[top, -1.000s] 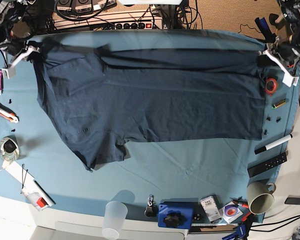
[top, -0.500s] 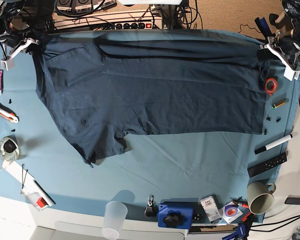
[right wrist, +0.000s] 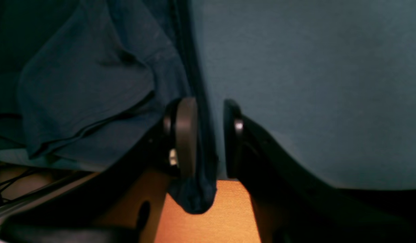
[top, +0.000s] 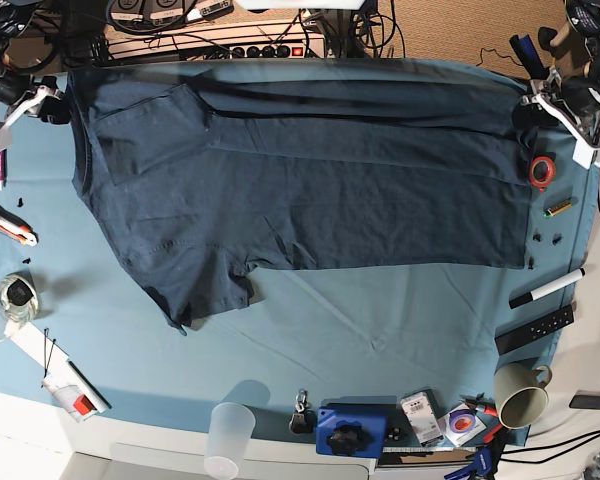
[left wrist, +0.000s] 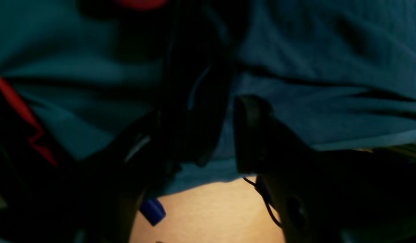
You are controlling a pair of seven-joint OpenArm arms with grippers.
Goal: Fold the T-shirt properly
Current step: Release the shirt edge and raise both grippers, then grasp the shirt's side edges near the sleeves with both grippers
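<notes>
The dark navy T-shirt (top: 300,190) lies spread flat across the teal table cloth (top: 380,330), with one sleeve pointing toward the near left. My right gripper (top: 25,105) is at the shirt's far-left corner. In the right wrist view its jaws (right wrist: 209,128) stand apart, and the shirt's edge (right wrist: 197,189) hangs loose between them, over the table's edge. My left gripper (top: 560,110) is at the far-right corner. In its wrist view the left gripper (left wrist: 201,121) has its fingers apart over dark shirt fabric (left wrist: 312,111), though the picture is dim.
A red tape roll (top: 542,171), a marker (top: 547,288), a remote (top: 535,328) and a mug (top: 520,393) line the right edge. A plastic cup (top: 230,435) and a blue box (top: 350,430) stand at the front. Tools (top: 5,220) lie at the left and cables (top: 270,45) at the back.
Both grippers have opened and let go of the shirt's far edge. That edge now lies nearer the table's back edge, and the right gripper has shifted outward to the left.
</notes>
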